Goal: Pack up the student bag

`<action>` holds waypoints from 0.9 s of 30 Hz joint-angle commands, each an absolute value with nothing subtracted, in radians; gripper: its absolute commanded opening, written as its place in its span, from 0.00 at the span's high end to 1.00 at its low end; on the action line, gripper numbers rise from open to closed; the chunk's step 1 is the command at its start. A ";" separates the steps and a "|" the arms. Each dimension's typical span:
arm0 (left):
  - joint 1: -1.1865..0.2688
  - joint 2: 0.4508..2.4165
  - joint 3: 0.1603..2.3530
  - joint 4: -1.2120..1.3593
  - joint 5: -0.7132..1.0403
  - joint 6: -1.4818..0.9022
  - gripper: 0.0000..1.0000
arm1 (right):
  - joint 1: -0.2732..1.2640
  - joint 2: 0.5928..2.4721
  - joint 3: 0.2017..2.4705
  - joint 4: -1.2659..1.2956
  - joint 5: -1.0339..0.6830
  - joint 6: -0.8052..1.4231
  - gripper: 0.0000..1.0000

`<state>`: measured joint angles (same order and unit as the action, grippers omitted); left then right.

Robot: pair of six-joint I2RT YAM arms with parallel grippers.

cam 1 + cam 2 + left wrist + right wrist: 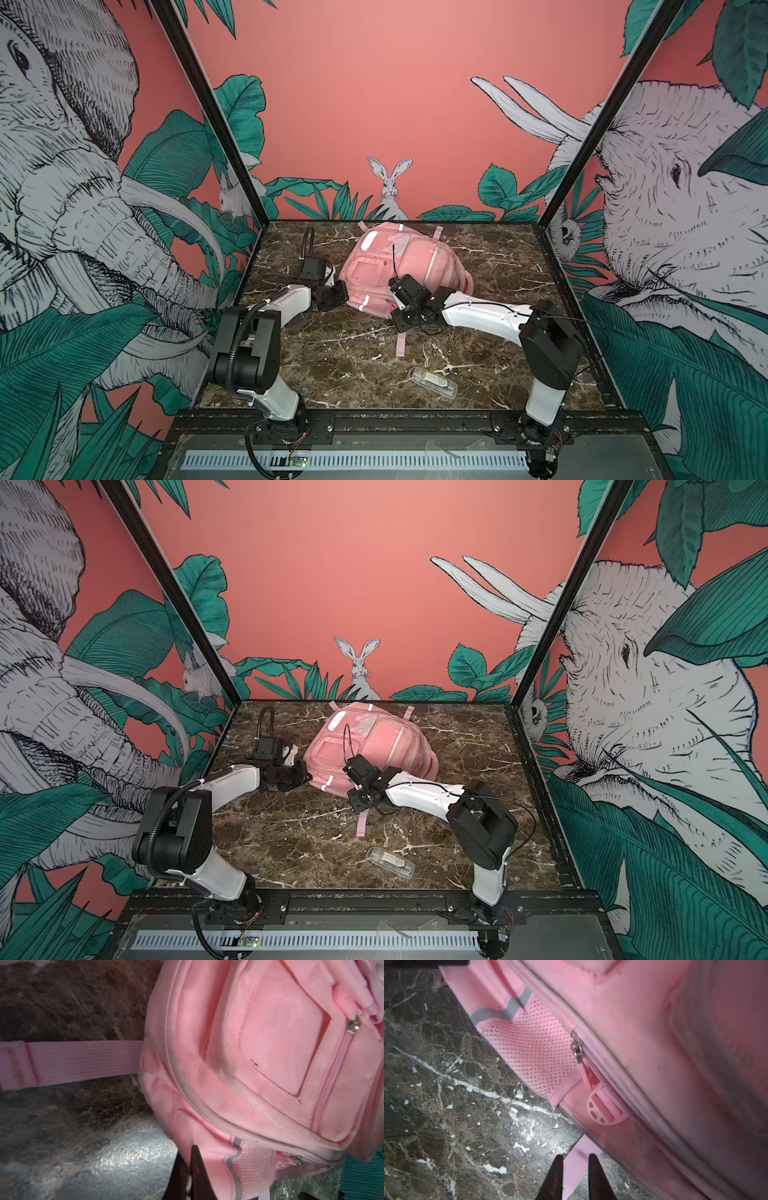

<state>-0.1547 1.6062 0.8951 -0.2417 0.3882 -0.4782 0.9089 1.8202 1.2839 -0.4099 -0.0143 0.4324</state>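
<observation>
The student bag (399, 266) (365, 746), a large soft pink fabric backpack with zipped front pockets and white reflective strips, lies at the far centre of the dark brown marble-patterned surface (332, 365). Its pocketed front faces up. In both top views it sits between the two arms.

The left gripper (332, 297) (187, 1153) rests against the near left corner of the student bag. Its jaws are fully closed, tip against tip. In the left wrist view the tips lie on the bag's side panel. Whether any fabric is pinched between them cannot be determined.

The right gripper (401, 322) (576, 1167) is at the near right edge of the student bag, pointing down at the surface. Its jaws stand partly open with a narrow gap and hold nothing. A flat pink webbing strap (400, 345) (583, 1153) runs out from under the bag toward the near edge and shows through that gap, below the fingertips.

In the right wrist view, a pink mesh side pocket (529, 1053) borders a zip line. On that line sit a metal zip slider (577, 1049) and a round pink plastic pull tab (604, 1109). Both are apart from the jaws.

A clear rectangular plastic case (432, 382) (390, 863) lies flat on the near part of the surface, well apart from the student bag and both grippers.
</observation>
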 commanded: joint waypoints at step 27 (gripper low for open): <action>-0.148 1.595 0.890 -0.241 0.406 -0.463 1.00 | 0.865 1.949 1.399 -0.383 0.027 0.368 0.77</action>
<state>-0.1535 1.6062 0.8951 -0.2417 0.3958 -0.4774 0.8700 1.9812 1.4208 -0.3950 0.0063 0.3733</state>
